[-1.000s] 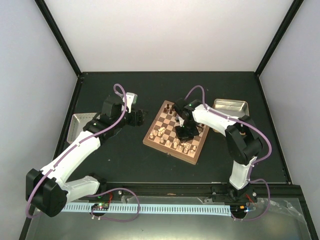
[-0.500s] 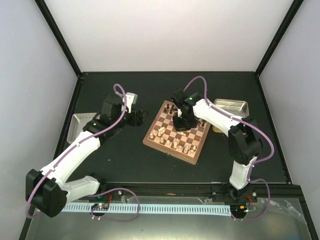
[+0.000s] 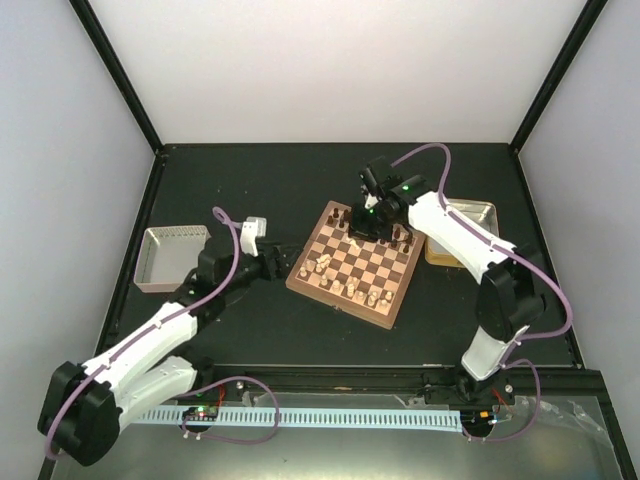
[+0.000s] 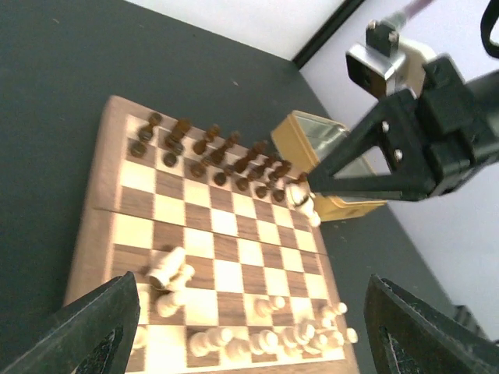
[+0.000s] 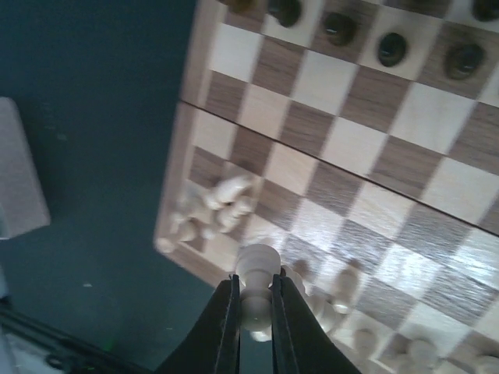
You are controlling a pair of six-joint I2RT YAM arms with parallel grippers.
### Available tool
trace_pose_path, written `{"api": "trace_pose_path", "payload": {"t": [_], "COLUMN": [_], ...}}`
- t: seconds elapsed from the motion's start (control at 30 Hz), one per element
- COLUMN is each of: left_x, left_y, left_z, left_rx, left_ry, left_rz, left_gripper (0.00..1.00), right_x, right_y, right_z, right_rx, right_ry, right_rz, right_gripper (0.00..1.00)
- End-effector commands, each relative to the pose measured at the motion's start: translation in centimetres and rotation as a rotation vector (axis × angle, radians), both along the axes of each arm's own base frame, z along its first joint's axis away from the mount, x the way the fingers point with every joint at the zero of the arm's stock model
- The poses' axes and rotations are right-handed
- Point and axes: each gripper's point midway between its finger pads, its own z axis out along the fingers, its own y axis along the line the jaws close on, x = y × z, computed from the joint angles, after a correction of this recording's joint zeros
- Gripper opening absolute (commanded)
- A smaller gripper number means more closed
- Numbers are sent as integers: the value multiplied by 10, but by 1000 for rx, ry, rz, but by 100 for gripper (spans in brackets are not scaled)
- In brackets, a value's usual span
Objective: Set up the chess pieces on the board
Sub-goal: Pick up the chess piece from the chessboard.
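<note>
Jaws, right: clamped on pale piece [image 5: 257,274], above board [image 5: 366,164].
Jaws, left: spread wide, empty, near board.
Toppled pale pieces [image 4: 168,269]: perhaps three, blurred.

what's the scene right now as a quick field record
board: mid table
dark pieces: upright, far rows
cream pieces: near rows, some toppled near-left
right gripper: shut on cream piece, above board
left gripper: open, empty, left of board
left tray: table's left side
right tray: right of board, partly behind arm
</note>
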Motion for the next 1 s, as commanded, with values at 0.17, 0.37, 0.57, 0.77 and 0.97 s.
{"api": "trace_pose_path", "payload": {"t": [0.17, 0.37, 0.57, 0.77, 0.97], "left_x": [-10, -2, 3, 8, 13], "left_y": [-58, -87, -111, -122, -130], "left_z": [26, 27, 26, 30, 35], "left_rx": [-275, -315, -311, -310, -255], "left_ry": [-47, -48, -54, -112, -224], "left_rz": [-150, -201, -251, -250, -231], "left_gripper": [80, 79, 71, 64, 59], "right_x": [9, -1, -15, -23, -27], "right_y": [29, 33, 35, 32, 33], "right_z": [52, 74, 86, 98, 113], "right_rx": [292, 396, 491, 565, 613], "right_ry": [-62, -93, -88, -92, -105], "right_rz": [-148, -168, -176, -207, -203], "right_gripper": [8, 8, 8, 8, 8]}}
